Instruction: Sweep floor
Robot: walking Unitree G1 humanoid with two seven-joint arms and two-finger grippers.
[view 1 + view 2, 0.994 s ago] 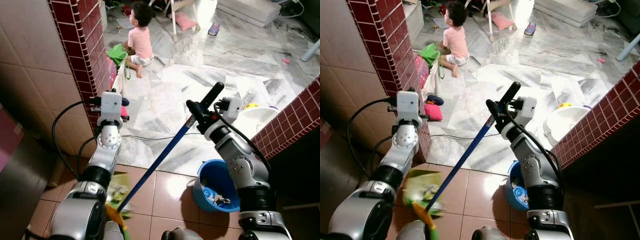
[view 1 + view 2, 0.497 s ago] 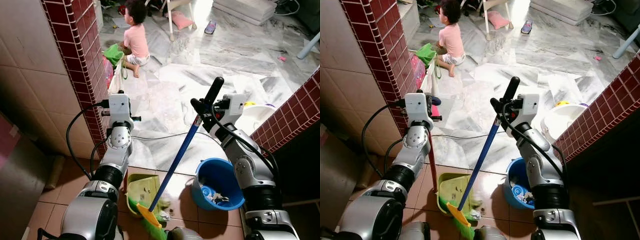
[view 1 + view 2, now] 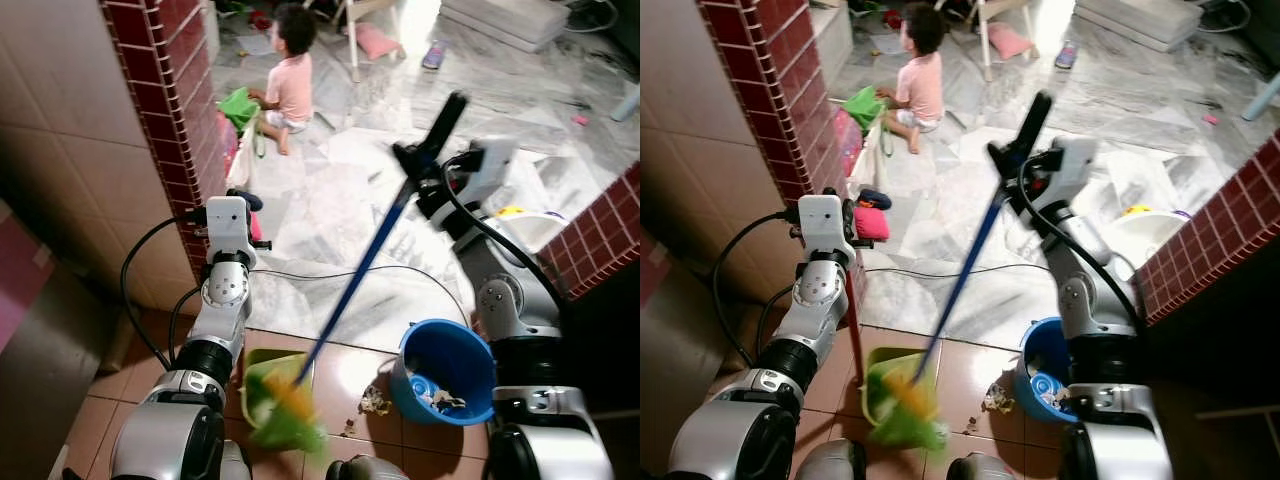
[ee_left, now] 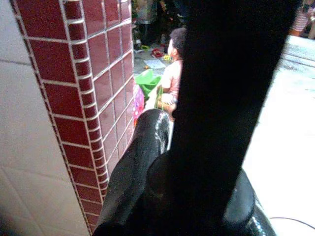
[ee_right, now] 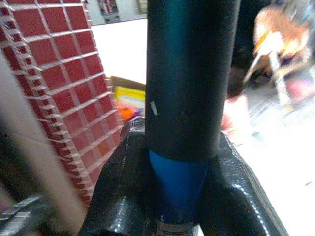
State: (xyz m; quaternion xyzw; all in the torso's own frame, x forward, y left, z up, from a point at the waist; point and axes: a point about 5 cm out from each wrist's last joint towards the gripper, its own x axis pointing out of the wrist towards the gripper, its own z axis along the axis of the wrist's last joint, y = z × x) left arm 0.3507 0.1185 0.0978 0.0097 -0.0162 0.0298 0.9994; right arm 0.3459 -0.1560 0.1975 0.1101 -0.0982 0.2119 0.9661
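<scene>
- Your left gripper [image 3: 852,212] is raised beside the red brick pillar [image 3: 165,70]; its fingers are closed on the red dustpan handle [image 3: 853,320].
- The green dustpan [image 3: 880,375] sits on the brown tiles directly below that gripper.
- The blurred broom head [image 3: 290,415] lies at the dustpan mouth, with the blue broom stick [image 3: 355,275] slanting up to the right.
- Your right gripper [image 3: 425,170] is clamped around the stick's black grip, high above the head.
- The blue bucket [image 3: 445,365] stands right of the debris [image 3: 373,402].

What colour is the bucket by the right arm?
Blue bucket, with scraps inside; clearest in the left eye view.
</scene>
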